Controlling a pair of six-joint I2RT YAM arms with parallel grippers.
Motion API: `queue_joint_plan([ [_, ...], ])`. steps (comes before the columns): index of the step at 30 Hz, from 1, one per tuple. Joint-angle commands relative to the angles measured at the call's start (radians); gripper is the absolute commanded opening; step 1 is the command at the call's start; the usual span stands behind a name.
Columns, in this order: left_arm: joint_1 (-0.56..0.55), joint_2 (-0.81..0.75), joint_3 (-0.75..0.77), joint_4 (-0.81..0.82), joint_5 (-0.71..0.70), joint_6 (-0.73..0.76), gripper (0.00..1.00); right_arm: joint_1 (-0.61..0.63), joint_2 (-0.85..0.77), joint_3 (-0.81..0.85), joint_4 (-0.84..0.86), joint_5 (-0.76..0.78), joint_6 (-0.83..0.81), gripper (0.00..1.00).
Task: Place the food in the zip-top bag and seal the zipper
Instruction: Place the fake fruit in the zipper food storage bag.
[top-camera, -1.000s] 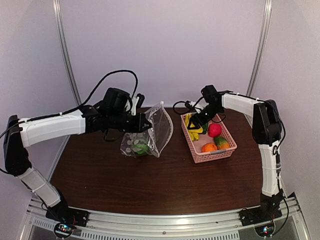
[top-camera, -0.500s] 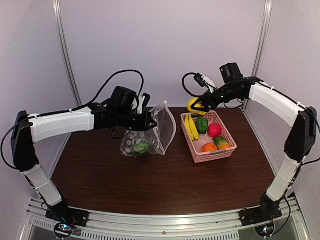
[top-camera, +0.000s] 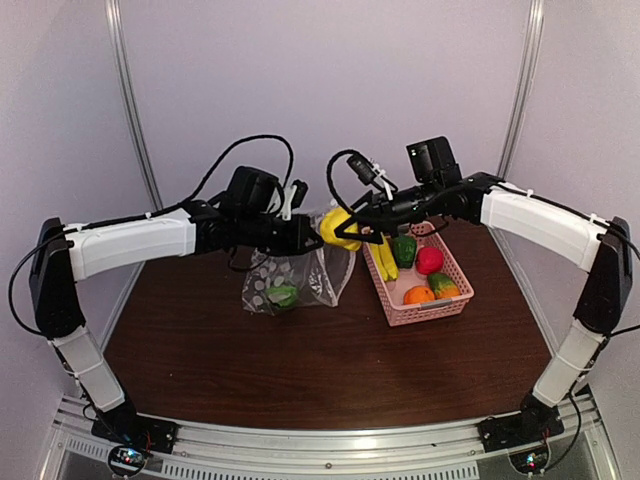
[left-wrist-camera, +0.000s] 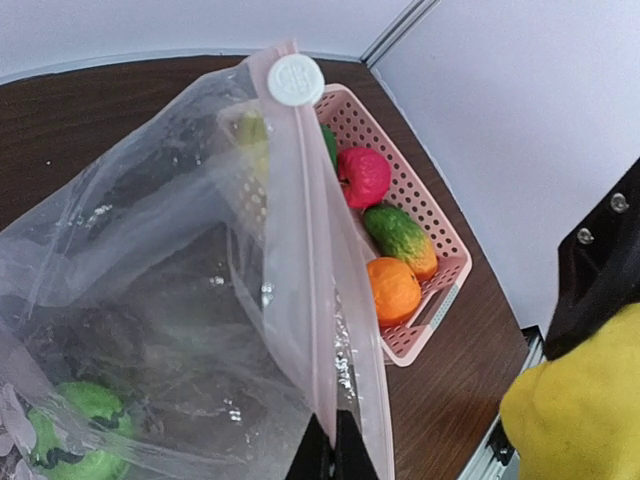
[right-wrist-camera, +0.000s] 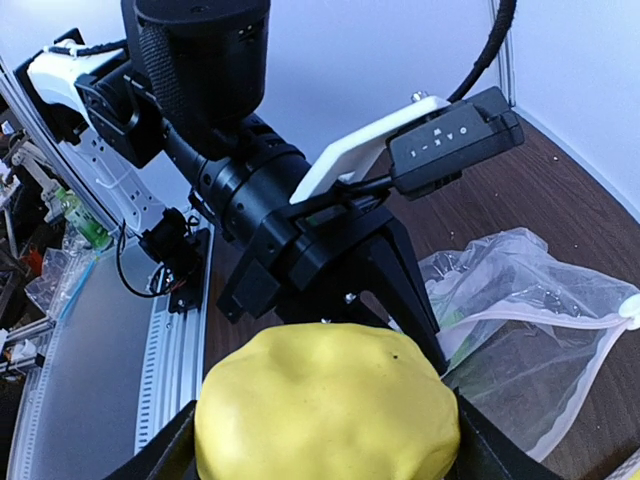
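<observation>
The left end effector (top-camera: 300, 235) pinched the zip-top bag (top-camera: 305, 275) by its zipper (left-wrist-camera: 305, 250), mouth held up near the worktop's (top-camera: 300, 370) far edge, one green ball (top-camera: 283, 295) inside. The right end effector (top-camera: 346, 232) gripped a yellow fruit (top-camera: 335, 226) just beside that mouth. Five foods lay in the basket (top-camera: 440, 305) by the right edge, and the zipper was unsealed. The near-edge worktop lay open.

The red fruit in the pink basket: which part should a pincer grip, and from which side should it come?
Probably its round middle, from straight above. The red fruit sits low inside the basket, whose walls block a sideways approach, and the green pepper and orange-green piece lie close beside it.
</observation>
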Motion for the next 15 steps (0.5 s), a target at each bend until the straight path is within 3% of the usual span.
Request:
queue_joint_plan([
  [1, 0.002, -0.04, 0.03, 0.032, 0.057, -0.016, 0.0, 0.005, 0.049, -0.035, 0.224, -0.06, 0.183, 0.49],
  [15, 0.003, -0.164, -0.024, 0.083, 0.076, -0.076, 0.0, 0.004, 0.142, -0.031, 0.251, 0.04, 0.232, 0.52],
])
